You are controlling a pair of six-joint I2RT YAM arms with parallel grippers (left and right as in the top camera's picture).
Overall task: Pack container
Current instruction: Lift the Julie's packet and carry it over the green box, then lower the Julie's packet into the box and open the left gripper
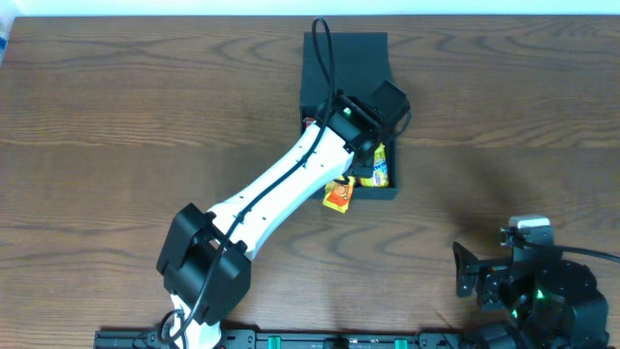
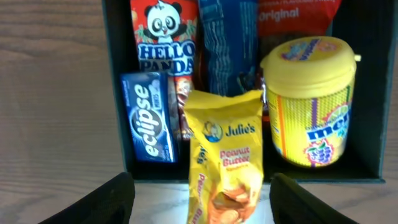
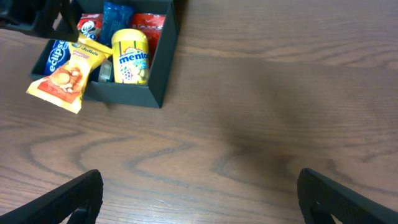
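Arm (image 1: 281, 184) half masks the container (image 1: 344, 63) overhead; by left wrist we read Julie's packet (image 2: 227, 168) across its six o'clock wall, left gripper (image 2: 202, 190) spread, untouching. Right gripper (image 3: 199, 183) spread, empty.

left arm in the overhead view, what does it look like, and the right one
left arm: a long white link with a black cable running along it, blocky black joints at each end, a small green light near the wrist. right arm: all black, with a green light and a pale cap on top. left gripper and right gripper: plain black rounded fingers.
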